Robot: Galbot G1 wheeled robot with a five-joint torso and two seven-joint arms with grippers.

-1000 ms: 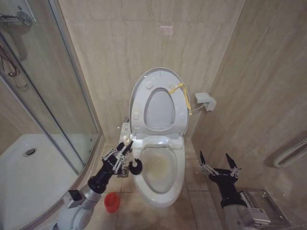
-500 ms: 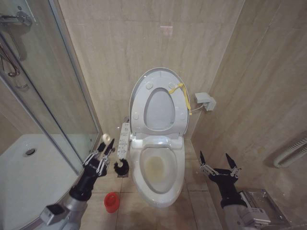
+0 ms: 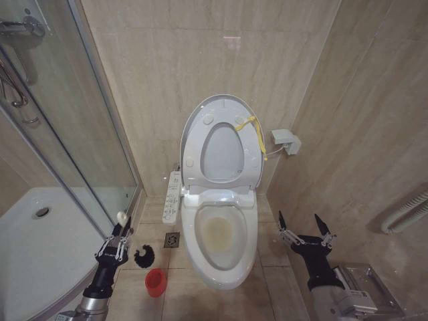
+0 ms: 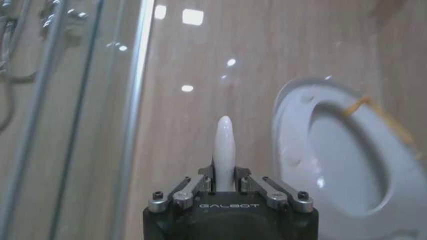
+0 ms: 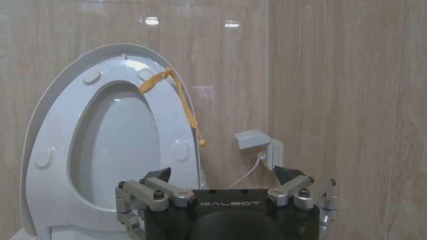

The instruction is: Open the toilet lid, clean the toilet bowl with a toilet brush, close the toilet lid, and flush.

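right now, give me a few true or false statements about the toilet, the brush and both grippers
1. The toilet lid stands raised against the wall. True.
2. The toilet brush has its bristle head inside the toilet bowl. False: the head hangs over the floor tiles, beside the bowl and just above the red cup.
3. The left gripper is shut on the brush's handle. True.
4. The right gripper is clamped on the yellow cord. False: it is open and hovers to the right of the bowl, apart from the cord.
5. The cord is tied at the lid's edge. True.
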